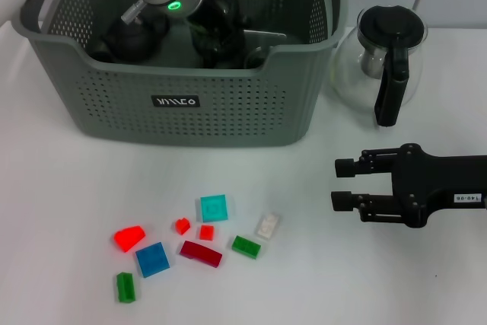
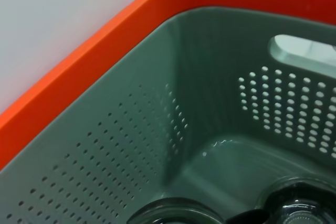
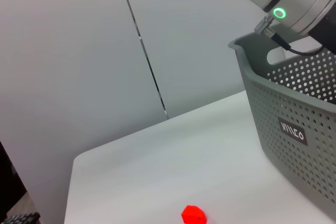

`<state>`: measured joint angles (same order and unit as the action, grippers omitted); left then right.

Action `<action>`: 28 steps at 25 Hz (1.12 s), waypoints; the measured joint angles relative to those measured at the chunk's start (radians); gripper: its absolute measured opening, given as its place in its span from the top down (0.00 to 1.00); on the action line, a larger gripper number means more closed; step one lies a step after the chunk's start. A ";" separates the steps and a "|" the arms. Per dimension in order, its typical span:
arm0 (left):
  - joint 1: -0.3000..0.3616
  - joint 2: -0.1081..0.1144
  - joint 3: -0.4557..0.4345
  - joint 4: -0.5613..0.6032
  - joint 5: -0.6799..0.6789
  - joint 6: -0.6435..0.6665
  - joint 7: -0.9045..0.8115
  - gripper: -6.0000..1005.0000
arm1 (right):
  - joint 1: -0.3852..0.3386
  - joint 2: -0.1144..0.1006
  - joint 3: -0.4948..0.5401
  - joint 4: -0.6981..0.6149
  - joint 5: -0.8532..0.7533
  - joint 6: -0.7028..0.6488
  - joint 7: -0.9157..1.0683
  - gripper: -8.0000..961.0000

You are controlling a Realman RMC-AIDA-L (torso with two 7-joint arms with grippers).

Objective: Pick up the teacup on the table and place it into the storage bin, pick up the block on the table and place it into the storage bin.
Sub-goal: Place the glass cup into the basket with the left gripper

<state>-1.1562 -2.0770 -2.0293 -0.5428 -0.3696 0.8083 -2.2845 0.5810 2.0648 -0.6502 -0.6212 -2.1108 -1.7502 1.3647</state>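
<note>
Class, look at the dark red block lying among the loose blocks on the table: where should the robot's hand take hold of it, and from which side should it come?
Probably from straight above, closing across the short width of the dark red block. It lies flat and elongated. The small red block sits close behind it, so gripping across the middle may need care. The right hand is nearest, with open fingers.

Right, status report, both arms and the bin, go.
Left gripper down inside the storage bin, fingers hidden. Right gripper open, low over the table below the glass teapot. Coloured blocks loose in front of the bin, nothing blocking them.
</note>
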 joint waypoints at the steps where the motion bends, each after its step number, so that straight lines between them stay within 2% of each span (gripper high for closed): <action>1: 0.002 0.000 -0.002 -0.005 0.002 0.000 0.000 0.96 | -0.001 0.000 0.001 0.000 0.000 0.000 0.000 0.38; 6: 0.024 -0.021 0.000 -0.056 -0.005 -0.020 0.006 0.96 | -0.003 0.000 0.002 0.000 0.001 0.000 0.001 0.38; 9: 0.024 -0.036 0.013 -0.045 0.013 -0.048 0.008 0.96 | -0.004 0.001 -0.001 0.000 0.001 0.000 -0.001 0.38; 21: 0.020 -0.025 0.015 -0.030 0.017 -0.017 0.003 0.96 | -0.001 0.002 0.000 0.000 0.000 0.000 -0.001 0.38; 28: 0.034 -0.035 0.017 -0.047 0.017 -0.053 0.008 0.96 | -0.001 0.002 -0.002 0.000 0.000 -0.001 0.004 0.38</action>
<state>-1.1219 -2.1117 -2.0119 -0.5893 -0.3527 0.7552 -2.2769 0.5801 2.0663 -0.6519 -0.6212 -2.1108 -1.7511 1.3684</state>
